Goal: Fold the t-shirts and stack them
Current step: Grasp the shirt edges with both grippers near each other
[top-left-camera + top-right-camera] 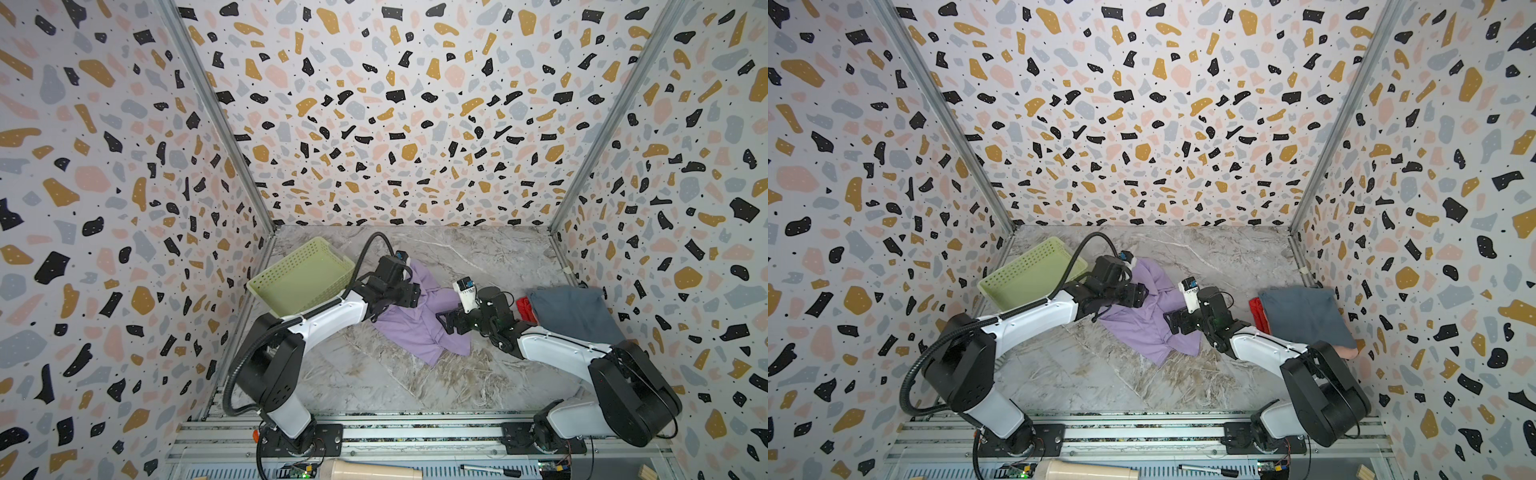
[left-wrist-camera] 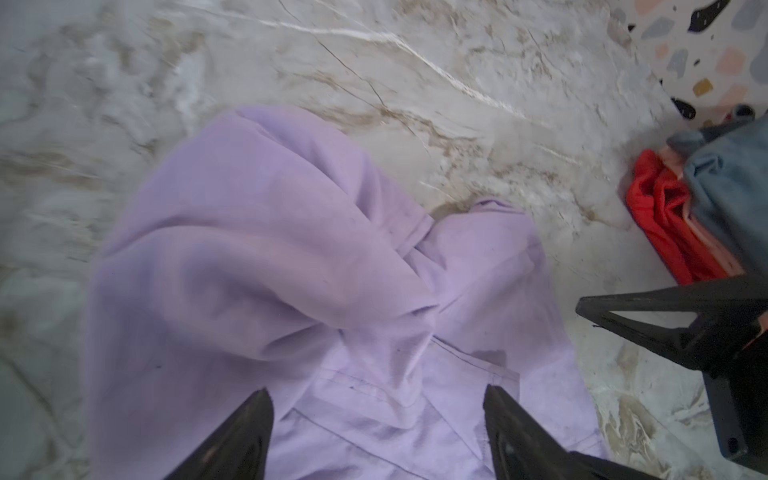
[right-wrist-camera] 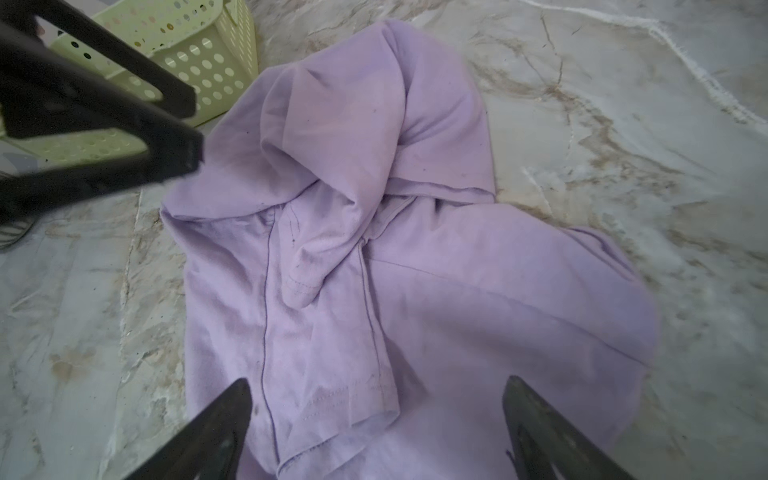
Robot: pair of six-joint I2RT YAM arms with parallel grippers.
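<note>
Left gripper [image 2: 378, 419] fingers standing wide apart, grasping nothing, hovering over crumpled lavender t-shirt [image 2: 291, 249]. Right gripper [image 3: 374, 415] likewise released, hanging above it. Shirt lying at middle of table [image 1: 374, 374]; slate t-shirt [image 1: 573, 311] sitting stacked above red t-shirt [image 1: 524, 309] at right.

In a top view, a crumpled lavender-purple cloth t-shirt [image 1: 1144, 332] lies on the grey marbled tabletop [image 1: 1100, 382]. The left gripper [image 1: 1139, 296] hangs over its far part and the right gripper [image 1: 1172, 322] over its right side. A pale green plastic lattice basket [image 1: 1025, 272] sits at the left. At the right, a folded slate blue-grey t-shirt [image 1: 1304, 316] tops a stack, with a red t-shirt [image 1: 1258, 313] and a salmon pink t-shirt [image 1: 1349, 353] showing at its edges.
</note>
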